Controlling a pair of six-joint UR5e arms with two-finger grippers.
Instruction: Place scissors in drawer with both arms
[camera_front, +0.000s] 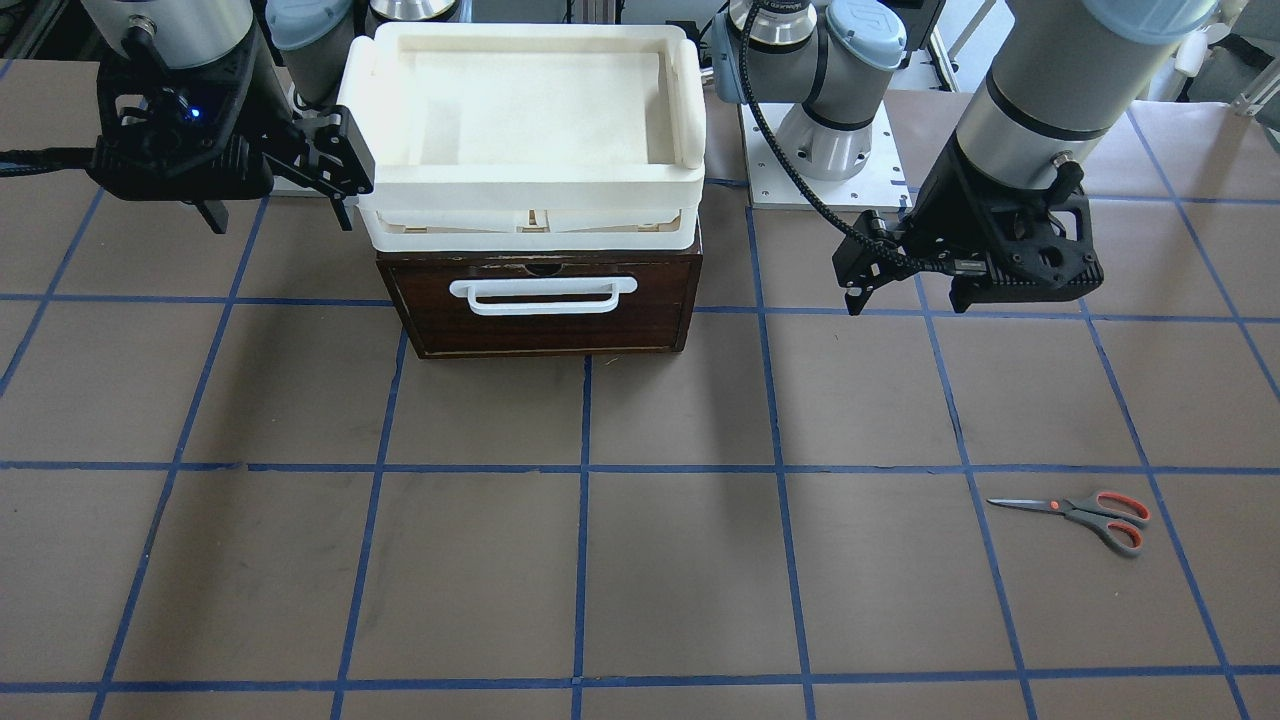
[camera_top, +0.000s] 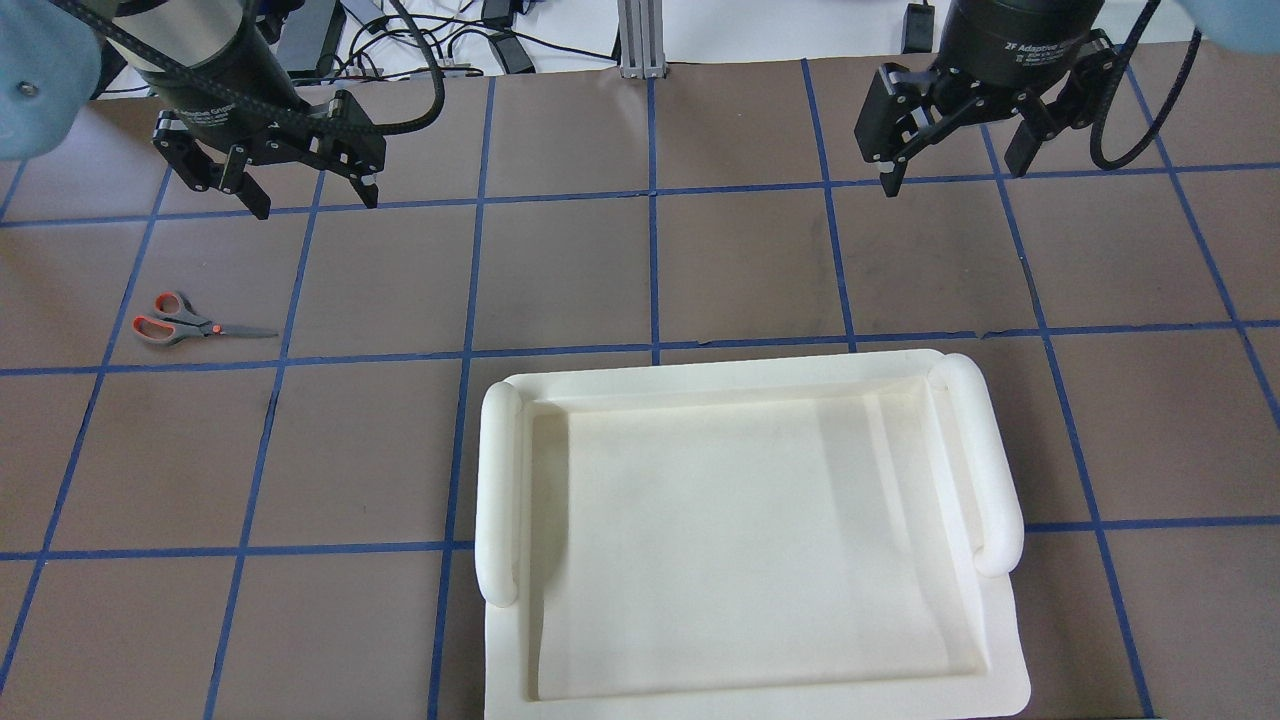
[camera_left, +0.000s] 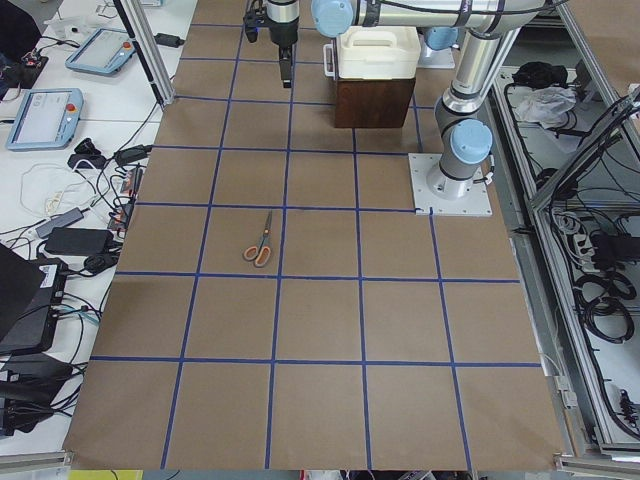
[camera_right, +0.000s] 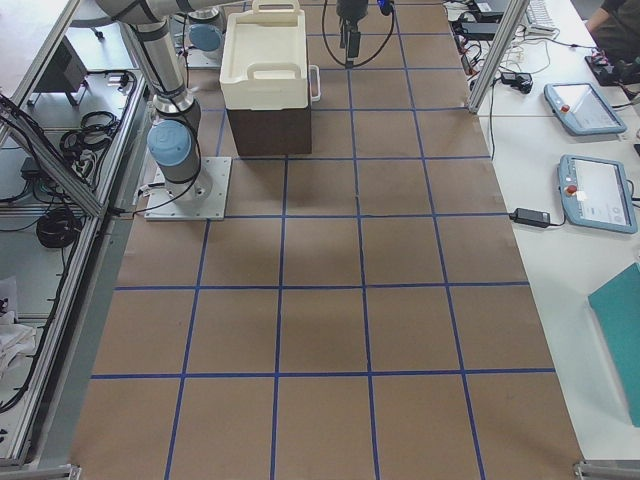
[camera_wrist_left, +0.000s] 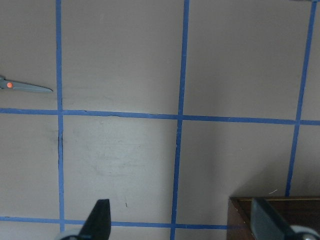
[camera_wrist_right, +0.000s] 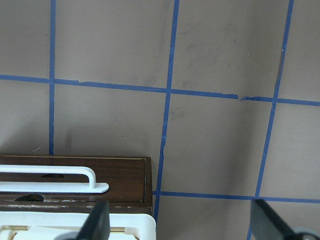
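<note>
The scissors (camera_front: 1085, 512) lie flat on the brown table, blades closed, on my left side; they also show in the overhead view (camera_top: 190, 322), and only their blade tip shows in the left wrist view (camera_wrist_left: 20, 86). The drawer (camera_front: 545, 325) is shut, with its dark brown front and white bar handle (camera_front: 543, 294) facing away from my bases. My left gripper (camera_front: 905, 300) hangs open and empty above the table, between the scissors and the drawer. My right gripper (camera_front: 280, 210) is open and empty beside the drawer box's other side, just past the drawer front (camera_wrist_right: 75, 175).
A cream-white plastic tray (camera_front: 530, 195) sits on top of the drawer box and hides it in the overhead view (camera_top: 500, 470). The left arm's base plate (camera_front: 825, 170) is beside the box. Blue tape lines grid the table.
</note>
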